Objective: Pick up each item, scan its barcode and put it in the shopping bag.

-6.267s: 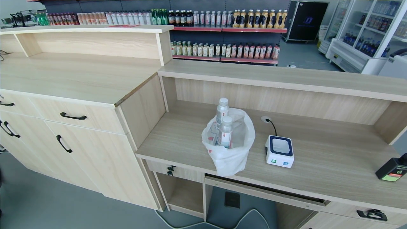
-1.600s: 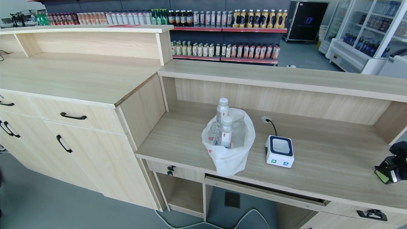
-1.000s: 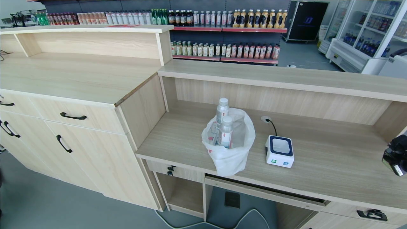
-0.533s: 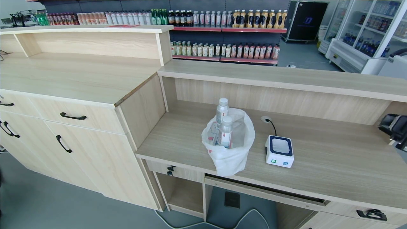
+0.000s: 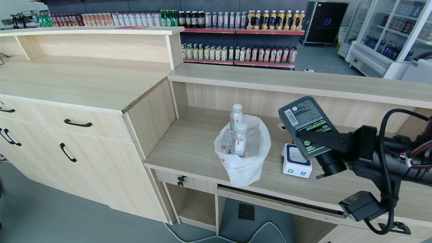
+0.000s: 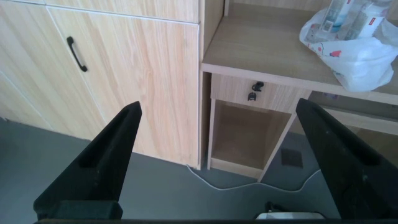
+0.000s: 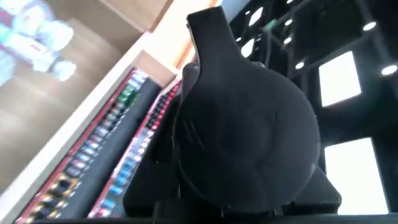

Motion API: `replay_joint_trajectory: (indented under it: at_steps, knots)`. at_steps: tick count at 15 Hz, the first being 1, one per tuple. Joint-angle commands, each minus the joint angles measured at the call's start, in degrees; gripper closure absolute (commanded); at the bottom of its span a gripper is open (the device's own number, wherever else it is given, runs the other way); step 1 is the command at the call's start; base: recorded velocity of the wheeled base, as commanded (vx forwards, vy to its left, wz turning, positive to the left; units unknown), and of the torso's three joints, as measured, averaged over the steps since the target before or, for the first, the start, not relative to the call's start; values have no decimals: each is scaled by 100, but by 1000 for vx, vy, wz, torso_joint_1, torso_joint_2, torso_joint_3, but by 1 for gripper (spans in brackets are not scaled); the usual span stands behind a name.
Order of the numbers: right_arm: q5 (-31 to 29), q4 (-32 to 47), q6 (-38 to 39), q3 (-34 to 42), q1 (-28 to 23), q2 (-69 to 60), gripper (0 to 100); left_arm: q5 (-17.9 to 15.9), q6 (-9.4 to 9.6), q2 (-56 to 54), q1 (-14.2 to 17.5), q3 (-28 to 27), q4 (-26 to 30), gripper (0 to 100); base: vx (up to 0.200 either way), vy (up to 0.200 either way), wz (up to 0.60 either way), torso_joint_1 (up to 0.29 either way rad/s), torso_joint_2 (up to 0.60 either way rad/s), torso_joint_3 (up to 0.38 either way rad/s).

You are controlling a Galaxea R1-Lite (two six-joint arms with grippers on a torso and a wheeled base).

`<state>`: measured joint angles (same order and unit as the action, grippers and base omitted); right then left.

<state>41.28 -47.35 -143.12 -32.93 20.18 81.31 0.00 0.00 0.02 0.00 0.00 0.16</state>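
My right gripper point(image 5: 315, 141) is shut on a flat black bottle point(image 5: 305, 123) with a white barcode label and green print. It holds the bottle tilted in the air just above and behind the white scanner point(image 5: 295, 165). That bottle point(image 7: 242, 137) looms dark and close in the right wrist view. The white shopping bag point(image 5: 244, 165) stands left of the scanner with two clear bottles point(image 5: 236, 116) upright inside. My left gripper point(image 6: 217, 174) hangs open and empty low beside the counter, over the grey floor. The bag point(image 6: 354, 56) sits on the desk above it.
The scanner's cable point(image 5: 288, 133) runs to a hole in the desk point(image 5: 354, 175). A raised ledge point(image 5: 303, 82) borders the desk at the back, a taller cabinet point(image 5: 84, 87) at the left. Drink shelves point(image 5: 236, 30) and fridges stand behind.
My right arm rose at the right edge of the desk, then swung left, bringing the black bottle over the scanner. Bag, clear bottles and scanner stayed put.
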Motion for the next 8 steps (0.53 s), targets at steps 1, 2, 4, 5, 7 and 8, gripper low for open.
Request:
replay_joint_trajectory:
  at_steps: [1, 2, 4, 5, 7, 8]
  knots:
    - [109, -627, -313, 85, 1164, 192, 100, 0, 0, -2, 0, 0, 2, 0, 0, 0, 0, 0, 0, 0]
    - [109, -899, -313, 93, 1401, 210, 100, 0, 0, -2, 0, 0, 2, 0, 0, 0, 0, 0, 0, 0]
    - [109, -1031, -252, 76, 1814, 183, 100, 0, 0, -2, 0, 0, 2, 0, 0, 0, 0, 0, 0, 0]
    - [109, -1031, -137, 67, 2025, 166, 100, 0, 0, -2, 0, 0, 2, 0, 0, 0, 0, 0, 0, 0]
    - [109, -1013, 30, 85, 2342, 95, 100, 0, 0, -2, 0, 0, 2, 0, 0, 0, 0, 0, 0, 0]
    - [109, -1013, 126, 93, 2439, 122, 100, 9, 0, -2, 0, 0, 2, 0, 0, 0, 0, 0, 0, 0]
